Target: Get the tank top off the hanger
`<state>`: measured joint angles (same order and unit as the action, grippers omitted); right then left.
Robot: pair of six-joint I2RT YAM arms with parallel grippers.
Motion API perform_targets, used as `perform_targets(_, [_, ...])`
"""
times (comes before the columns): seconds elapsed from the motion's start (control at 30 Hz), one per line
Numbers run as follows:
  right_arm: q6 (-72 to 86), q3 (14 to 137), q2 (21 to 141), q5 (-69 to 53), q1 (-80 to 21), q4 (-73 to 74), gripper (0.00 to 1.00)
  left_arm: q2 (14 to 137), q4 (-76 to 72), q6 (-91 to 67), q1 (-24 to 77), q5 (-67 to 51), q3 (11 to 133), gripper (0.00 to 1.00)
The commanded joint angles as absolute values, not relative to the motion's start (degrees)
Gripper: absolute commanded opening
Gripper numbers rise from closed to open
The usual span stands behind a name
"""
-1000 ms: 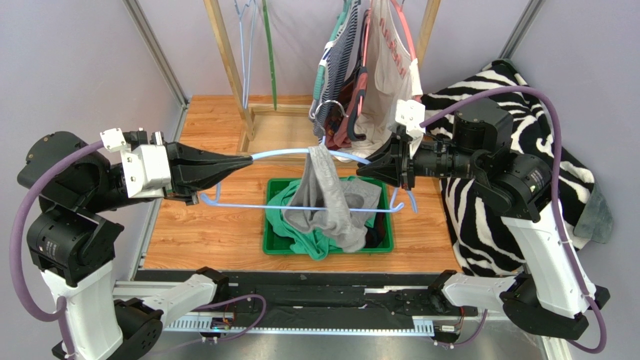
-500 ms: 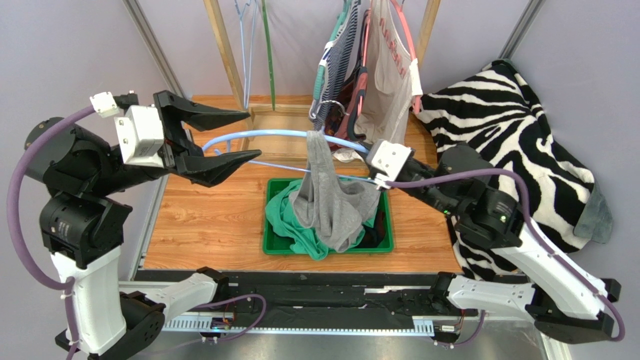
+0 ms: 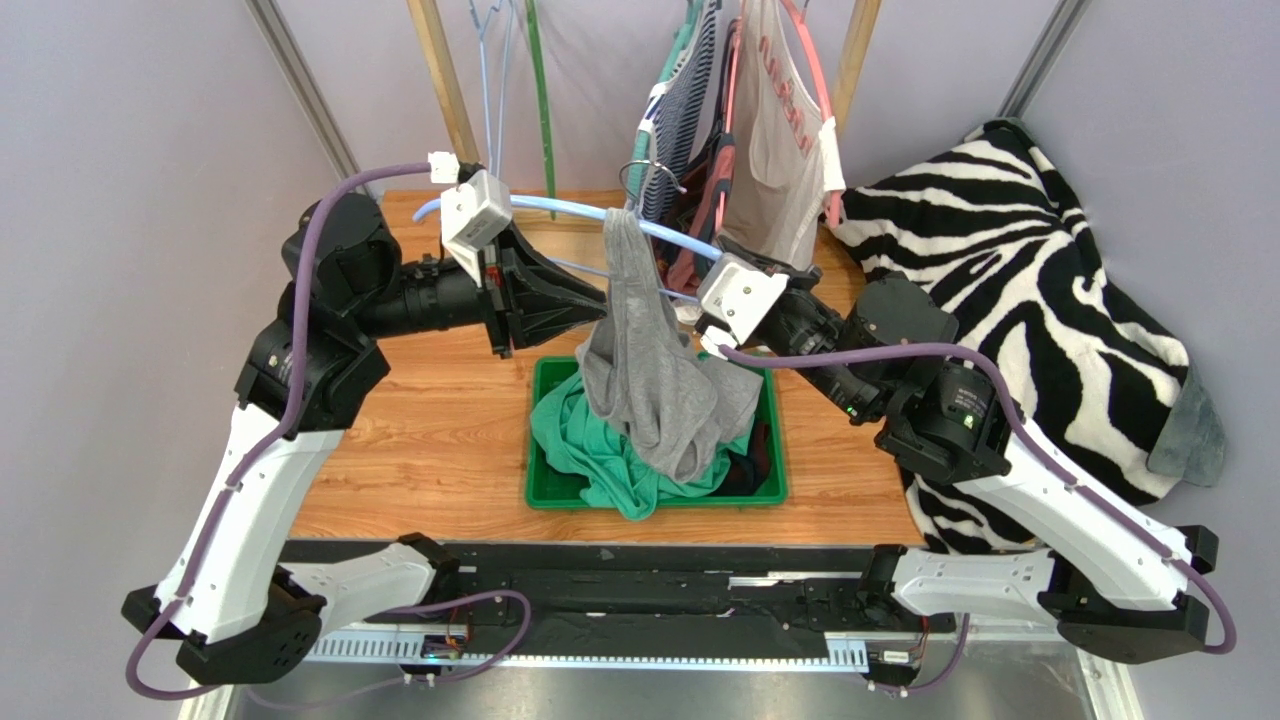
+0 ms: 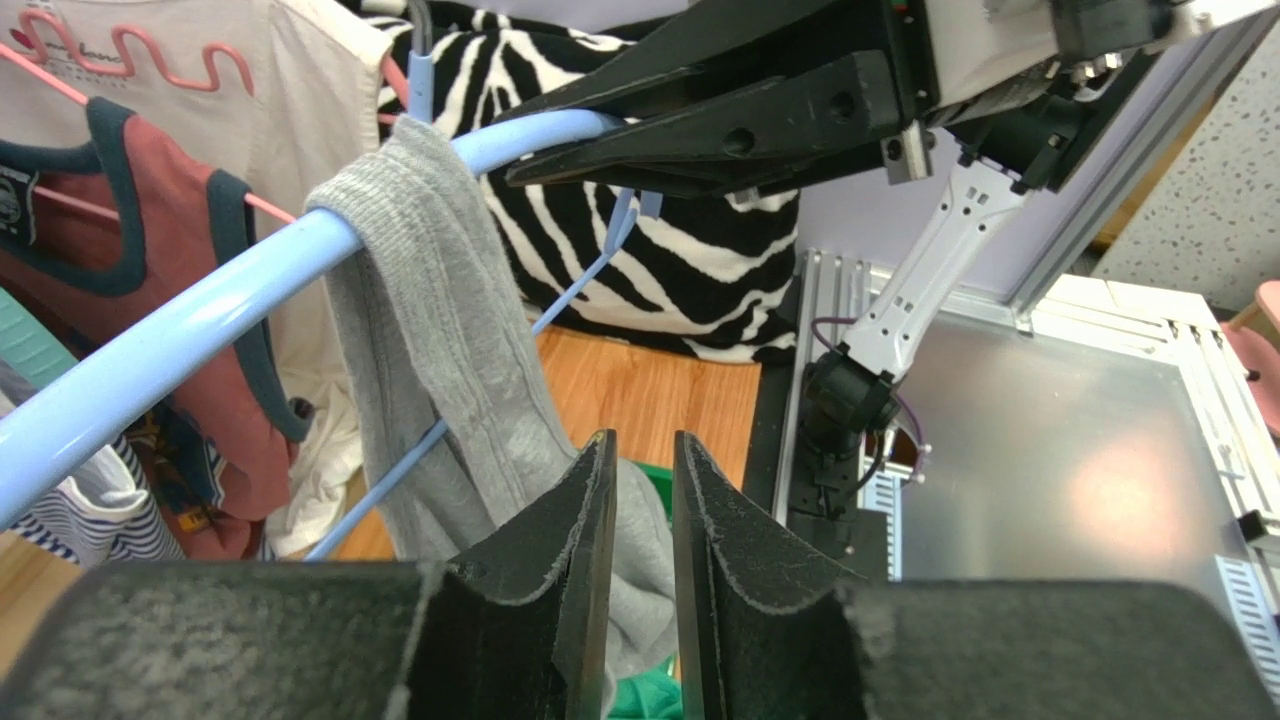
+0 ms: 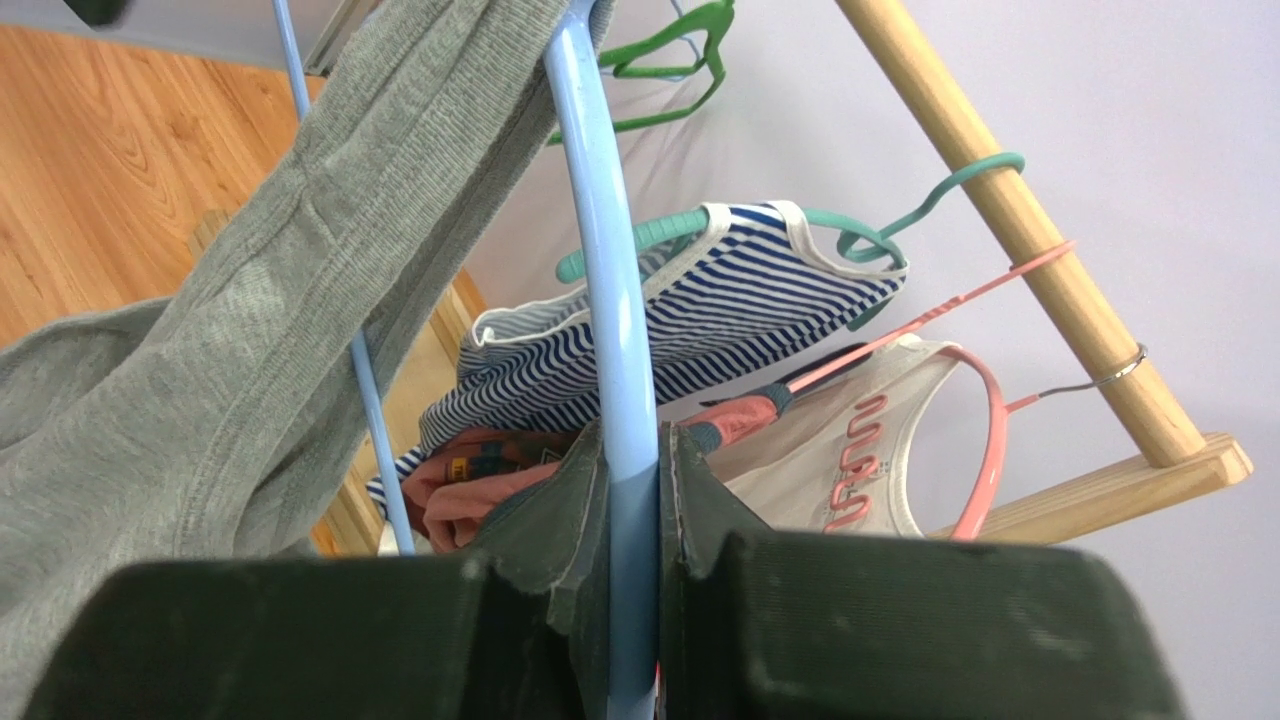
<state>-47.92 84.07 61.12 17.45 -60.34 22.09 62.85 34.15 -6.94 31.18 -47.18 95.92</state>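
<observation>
Tank top (image 3: 649, 368) drapes over hanger (image 3: 564, 206), above bin (image 3: 535, 458) mid-table (image 3: 406, 450). Left gripper (image 3: 601, 311) sits left of it, right gripper (image 3: 700, 285) on hanger right. Rack (image 3: 445, 75) behind, blanket (image 3: 1022, 255) right.

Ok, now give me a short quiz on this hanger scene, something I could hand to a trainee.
1. True or false: the right gripper is clamped on the light blue hanger.
2. The lower end of the gray tank top hangs over: A the green bin, B the zebra blanket, C the left arm's base.
3. What colour of hanger carries the striped top?

Key: 1 true. 2 A. 3 a teal hanger.
</observation>
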Motion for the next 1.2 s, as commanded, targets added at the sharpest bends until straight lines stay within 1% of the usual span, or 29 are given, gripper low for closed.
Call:
perform_targets(0.0, [-49.0, 87.1, 61.3, 20.0, -62.0, 15.3, 0.00, 62.4, 31.3, -7.2, 32.8, -43.7, 95.8, 0.27])
perform_targets(0.03, [-49.0, 87.1, 61.3, 20.1, -62.4, 15.5, 0.00, 62.7, 31.1, -7.1, 32.8, -42.6, 95.7, 0.31])
perform_targets(0.07, [-49.0, 87.1, 61.3, 20.3, -62.6, 15.6, 0.00, 62.9, 30.5, -7.2, 32.9, -42.1, 95.8, 0.32])
perform_targets(0.3, [-47.4, 86.9, 61.2, 20.6, -63.5, 16.3, 0.00, 66.0, 30.4, -5.6, 34.1, -41.8, 97.0, 0.30])
perform_targets(0.37, [-47.0, 86.7, 60.9, 20.5, -63.6, 16.3, 0.00, 66.6, 30.6, -5.0, 34.4, -41.4, 96.8, 0.28])
perform_targets(0.47, [-46.5, 86.2, 60.2, 20.5, -63.6, 16.5, 0.00, 67.2, 30.4, -5.1, 34.6, -41.6, 96.8, 0.13])
perform_targets(0.5, [-46.6, 86.0, 60.0, 20.6, -63.5, 16.6, 0.00, 67.2, 30.3, -5.3, 34.6, -41.7, 96.9, 0.01])
perform_targets(0.6, [-46.6, 84.8, 59.5, 21.5, -63.5, 17.0, 0.00, 67.4, 30.3, -6.1, 34.5, -41.8, 98.9, 0.00])
perform_targets(0.7, [-45.5, 83.4, 58.4, 22.7, -63.6, 18.6, 0.00, 67.3, 31.1, -5.5, 34.5, -41.5, 103.4, 0.00])
perform_targets(0.8, [-42.0, 80.7, 55.1, 23.4, -63.7, 20.6, 0.00, 67.3, 32.2, -5.4, 32.4, -40.7, 111.2, 0.00])
perform_targets(0.9, [-38.0, 77.4, 49.2, 22.9, -63.6, 22.7, 0.00, 67.5, 33.5, -4.1, 29.7, -38.9, 115.9, 0.00])
perform_targets(1.1, [-29.1, 75.8, 38.7, 20.7, -63.6, 30.6, 0.00, 67.3, 35.2, -1.6, 28.8, -33.1, 117.8, 0.00])
perform_targets(1.17, [-28.0, 75.4, 36.3, 21.4, -63.7, 31.5, 0.00, 67.2, 35.2, -2.9, 28.5, -34.1, 117.1, 0.00])
